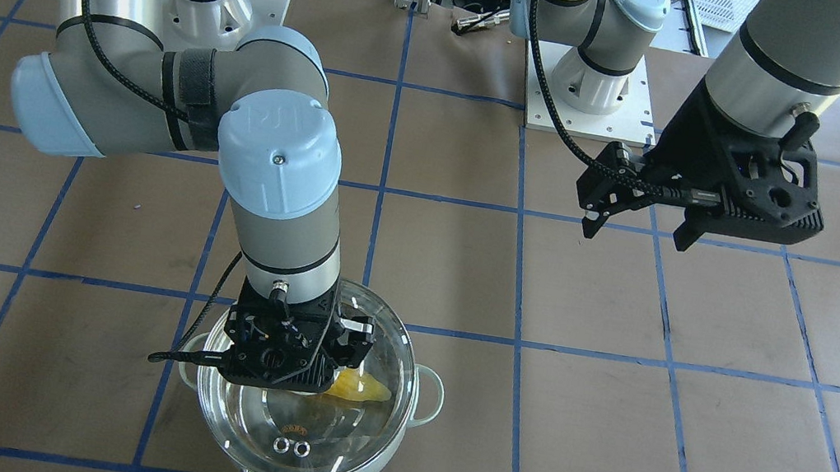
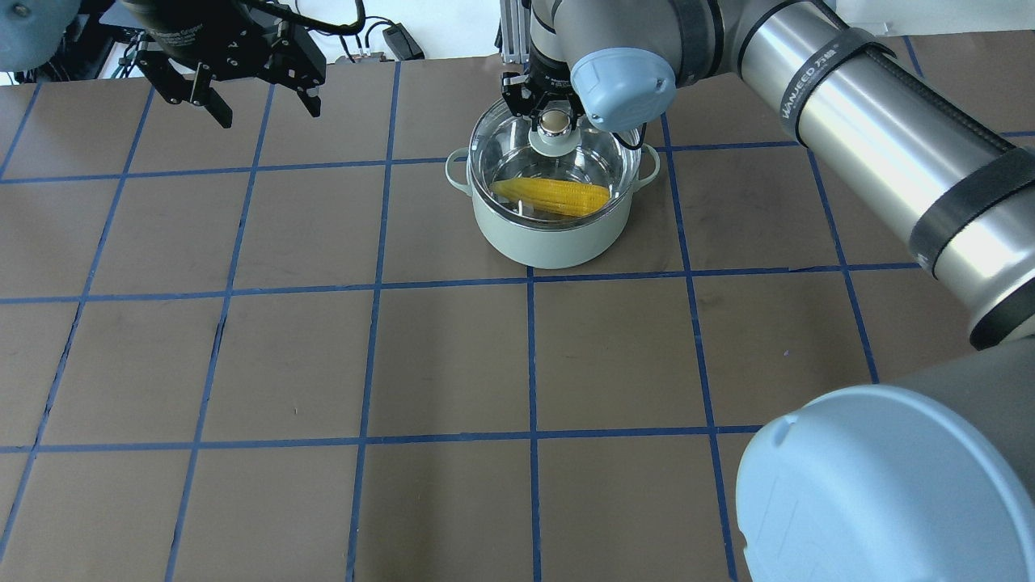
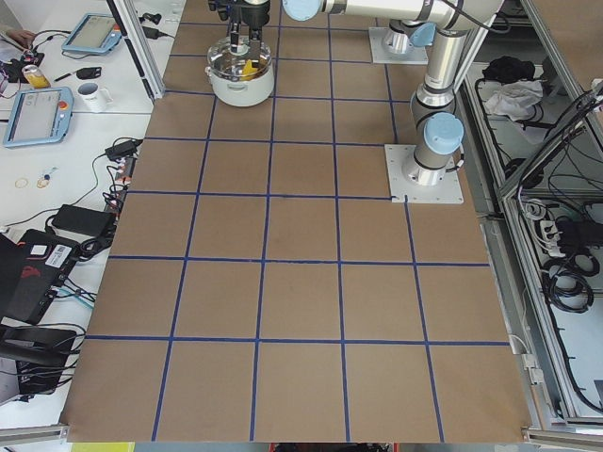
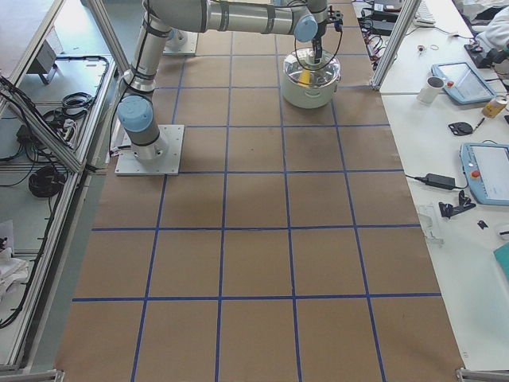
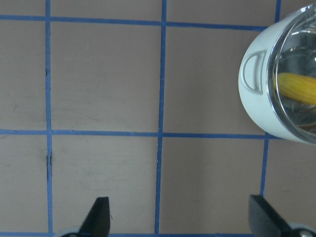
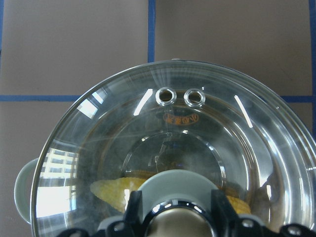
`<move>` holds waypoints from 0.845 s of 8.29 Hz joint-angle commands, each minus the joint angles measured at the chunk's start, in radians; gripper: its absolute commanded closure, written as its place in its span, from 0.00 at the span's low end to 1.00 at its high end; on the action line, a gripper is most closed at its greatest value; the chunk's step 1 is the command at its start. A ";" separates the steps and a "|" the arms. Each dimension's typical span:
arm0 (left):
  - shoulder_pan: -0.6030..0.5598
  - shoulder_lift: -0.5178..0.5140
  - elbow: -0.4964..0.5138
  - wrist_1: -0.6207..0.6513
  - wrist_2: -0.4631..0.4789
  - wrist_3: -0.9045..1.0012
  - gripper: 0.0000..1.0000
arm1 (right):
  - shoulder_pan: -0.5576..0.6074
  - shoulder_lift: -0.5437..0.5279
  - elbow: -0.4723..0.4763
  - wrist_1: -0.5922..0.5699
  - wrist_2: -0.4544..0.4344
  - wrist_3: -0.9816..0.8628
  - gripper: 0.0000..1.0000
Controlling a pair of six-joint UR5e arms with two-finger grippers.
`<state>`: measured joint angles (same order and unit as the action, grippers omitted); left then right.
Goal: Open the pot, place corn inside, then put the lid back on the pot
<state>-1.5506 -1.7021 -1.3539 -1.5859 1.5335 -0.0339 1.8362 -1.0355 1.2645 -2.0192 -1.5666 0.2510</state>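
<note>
Pot [image 2: 550, 238] sits far centre on counter [image 2: 404, 364], corn [image 2: 550, 196] inside, lid [image 2: 517, 153] on top, seating unclear. Right end effector [image 2: 554, 121] clamped on lid knob [image 6: 180, 219]. Left end effector [image 2: 267, 105] wide open, empty, far left. Remaining, probably: release lid.

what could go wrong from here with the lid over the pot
The right gripper holds the lid by its knob over the pot. I can't tell if the lid sits flush, so letting go off-centre may leave it tilted or sliding. The corn lies across the inside; if an end rides high, it might prop the glass up.
</note>
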 commanded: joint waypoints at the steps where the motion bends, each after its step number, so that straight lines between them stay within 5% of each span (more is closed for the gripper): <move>1: -0.002 0.033 -0.004 -0.127 0.042 0.002 0.00 | 0.000 0.011 0.004 -0.022 -0.001 0.005 0.72; 3: -0.002 0.024 -0.002 -0.137 0.176 -0.009 0.00 | 0.000 0.014 0.006 -0.022 0.000 0.004 0.72; 7: -0.002 0.065 0.002 -0.135 0.114 -0.007 0.00 | 0.000 0.012 0.007 -0.022 0.000 0.011 0.72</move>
<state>-1.5524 -1.6568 -1.3533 -1.7209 1.6561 -0.0412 1.8362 -1.0228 1.2710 -2.0417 -1.5676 0.2491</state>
